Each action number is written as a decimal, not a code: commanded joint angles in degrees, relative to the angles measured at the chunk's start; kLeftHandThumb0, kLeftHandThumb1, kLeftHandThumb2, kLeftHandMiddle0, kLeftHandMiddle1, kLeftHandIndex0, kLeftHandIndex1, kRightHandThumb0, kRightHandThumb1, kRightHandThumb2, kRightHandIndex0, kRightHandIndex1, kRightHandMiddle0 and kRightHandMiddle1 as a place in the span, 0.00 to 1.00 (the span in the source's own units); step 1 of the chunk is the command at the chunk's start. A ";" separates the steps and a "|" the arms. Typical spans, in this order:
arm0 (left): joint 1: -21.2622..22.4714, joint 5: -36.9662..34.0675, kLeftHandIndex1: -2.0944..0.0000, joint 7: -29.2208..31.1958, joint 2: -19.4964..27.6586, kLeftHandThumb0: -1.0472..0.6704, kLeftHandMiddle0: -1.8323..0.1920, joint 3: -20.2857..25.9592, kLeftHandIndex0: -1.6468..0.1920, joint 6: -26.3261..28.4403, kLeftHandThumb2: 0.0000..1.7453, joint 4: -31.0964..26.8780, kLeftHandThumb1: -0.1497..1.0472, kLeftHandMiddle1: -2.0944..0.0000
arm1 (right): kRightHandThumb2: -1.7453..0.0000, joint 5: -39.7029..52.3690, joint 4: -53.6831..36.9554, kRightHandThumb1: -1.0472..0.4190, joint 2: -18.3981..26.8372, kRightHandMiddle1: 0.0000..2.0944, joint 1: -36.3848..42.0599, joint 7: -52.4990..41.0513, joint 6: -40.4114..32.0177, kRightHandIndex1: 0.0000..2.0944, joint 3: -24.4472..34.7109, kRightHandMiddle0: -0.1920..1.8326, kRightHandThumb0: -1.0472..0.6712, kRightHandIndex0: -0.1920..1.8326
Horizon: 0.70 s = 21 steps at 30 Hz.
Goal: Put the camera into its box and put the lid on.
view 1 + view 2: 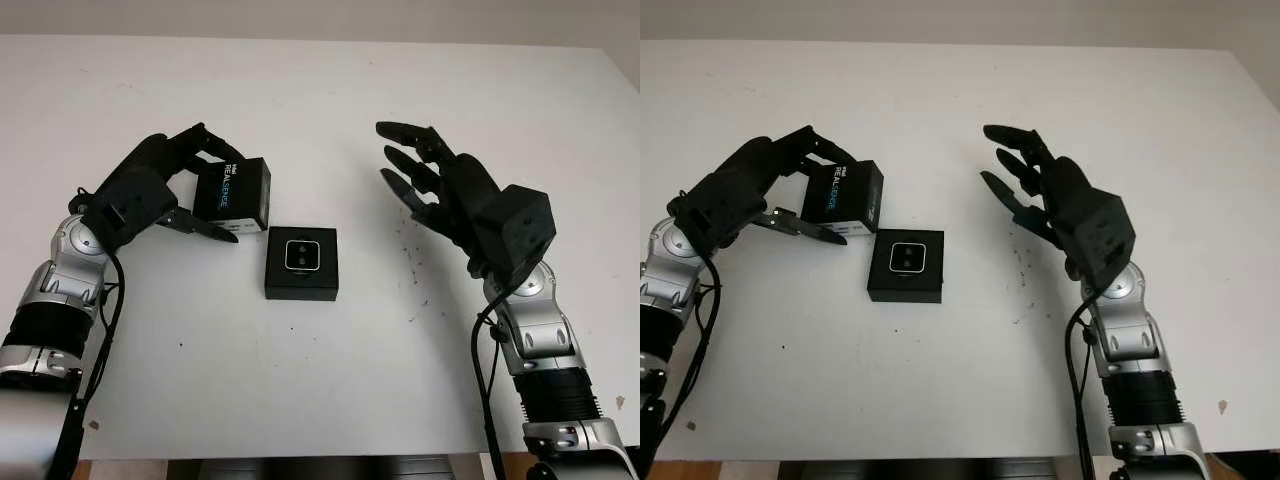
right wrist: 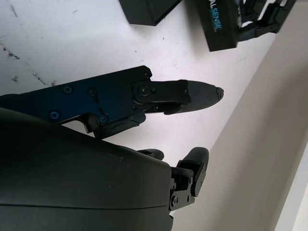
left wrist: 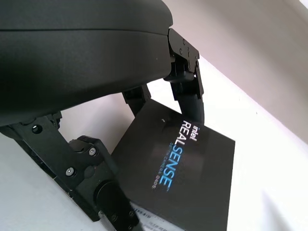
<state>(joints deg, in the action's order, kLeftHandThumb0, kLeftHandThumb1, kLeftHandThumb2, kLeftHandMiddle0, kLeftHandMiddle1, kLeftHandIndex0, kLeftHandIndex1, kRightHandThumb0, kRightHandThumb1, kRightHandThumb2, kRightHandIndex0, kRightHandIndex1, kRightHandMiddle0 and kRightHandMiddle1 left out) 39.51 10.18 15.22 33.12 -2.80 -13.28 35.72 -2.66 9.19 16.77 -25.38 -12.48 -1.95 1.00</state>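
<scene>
Camera [image 1: 301,254] already seated in open box [image 1: 301,285] at desk [image 1: 320,380] centre, lens up. Lid [image 1: 233,193] just beside box's far-left corner, tilted, clamped in left robot hand [image 1: 170,190], fingers over far edge, thumb under near edge. Box lies right of and nearer than lid, so short carry. Right robot hand [image 1: 425,180] open, raised right of box, holding nothing

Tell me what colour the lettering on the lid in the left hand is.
White and blue on the black lid, clearest in the left wrist view; the left hand grips it.
</scene>
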 commanded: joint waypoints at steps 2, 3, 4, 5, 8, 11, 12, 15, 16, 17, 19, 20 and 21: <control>-1.01 -1.19 0.30 0.95 -0.23 0.48 0.70 1.41 0.75 4.28 0.03 -5.85 0.96 0.16 | 0.81 0.30 -0.97 0.00 -0.08 0.31 0.58 -0.22 0.42 0.03 0.09 0.11 0.24 0.23; -1.33 -1.48 0.29 1.64 -0.21 0.47 0.71 1.55 0.75 7.11 0.03 -8.10 0.96 0.15 | 0.81 0.03 -1.18 0.00 -0.08 0.31 0.67 -0.04 0.13 0.03 -0.02 0.11 0.24 0.23; -1.63 -1.67 0.29 2.17 -0.18 0.47 0.71 1.69 0.76 9.28 0.03 -9.88 0.96 0.15 | 0.81 -0.20 -1.34 0.00 -0.09 0.31 0.75 0.12 -0.06 0.03 -0.11 0.11 0.24 0.23; -1.96 -1.53 0.28 2.48 -0.09 0.47 0.71 1.71 0.76 11.49 0.03 -11.89 0.96 0.15 | 0.81 -0.30 -1.53 0.00 -0.15 0.31 0.86 0.21 -0.26 0.03 -0.16 0.11 0.24 0.23; -2.79 -1.38 0.28 3.31 0.03 0.47 0.71 1.94 0.75 16.93 0.03 -17.37 0.96 0.17 | 0.81 -0.06 -1.87 0.00 -0.53 0.31 1.10 0.22 -0.40 0.03 -0.16 0.12 0.23 0.22; -3.66 -1.07 0.26 4.73 0.65 0.48 0.69 1.97 0.73 22.76 0.03 -23.77 0.95 0.16 | 0.80 0.04 -2.38 0.00 -0.95 0.30 1.52 0.31 -0.59 0.02 -0.22 0.11 0.24 0.21; -3.90 -0.84 0.26 5.16 0.89 0.48 0.69 1.91 0.72 24.28 0.03 -25.44 0.95 0.17 | 0.80 0.05 -2.54 0.00 -1.06 0.29 1.61 0.35 -0.73 0.02 -0.23 0.10 0.24 0.21; -4.17 0.53 0.26 6.98 2.25 0.48 0.70 1.43 0.72 28.33 0.03 -29.93 0.95 0.18 | 0.80 0.05 -2.87 0.00 -1.47 0.27 1.89 0.52 -0.70 0.01 -0.26 0.09 0.24 0.20; -3.89 1.28 0.26 8.15 2.98 0.48 0.69 1.08 0.72 31.20 0.03 -32.15 0.94 0.18 | 0.79 -0.27 -2.75 0.00 -1.53 0.27 1.94 0.72 -0.32 0.01 -0.41 0.09 0.24 0.20; -3.59 1.49 0.27 9.49 3.51 0.47 0.70 1.00 0.72 33.80 0.03 -34.10 0.94 0.19 | 0.79 -0.50 -2.66 0.00 -1.66 0.26 1.94 0.92 -0.16 0.01 -0.56 0.10 0.23 0.20; -2.97 1.23 0.28 12.15 4.48 0.47 0.71 1.02 0.72 37.75 0.03 -36.96 0.94 0.20 | 0.79 -0.51 -2.79 0.00 -2.15 0.25 1.92 1.29 -0.73 0.02 -0.68 0.11 0.23 0.20; -2.70 0.88 0.28 13.33 4.90 0.47 0.71 1.08 0.72 38.91 0.03 -37.77 0.94 0.21 | 0.79 -0.43 -2.87 0.00 -2.41 0.25 1.92 1.43 -0.97 0.02 -0.72 0.11 0.23 0.19; -2.44 0.88 0.28 14.31 5.41 0.47 0.72 0.94 0.72 39.88 0.03 -38.51 0.94 0.20 | 0.80 -0.43 -2.97 0.00 -2.60 0.25 1.93 1.51 -1.17 0.02 -0.80 0.11 0.23 0.19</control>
<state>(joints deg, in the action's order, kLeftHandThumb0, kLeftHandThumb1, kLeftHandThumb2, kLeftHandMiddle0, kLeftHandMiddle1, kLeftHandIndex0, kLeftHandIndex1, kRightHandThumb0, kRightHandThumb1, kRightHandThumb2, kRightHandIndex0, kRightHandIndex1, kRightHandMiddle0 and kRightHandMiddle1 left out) 36.08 11.09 28.63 37.34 -1.65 25.72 -0.99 -3.21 7.86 14.51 -23.93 -11.27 -2.83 0.38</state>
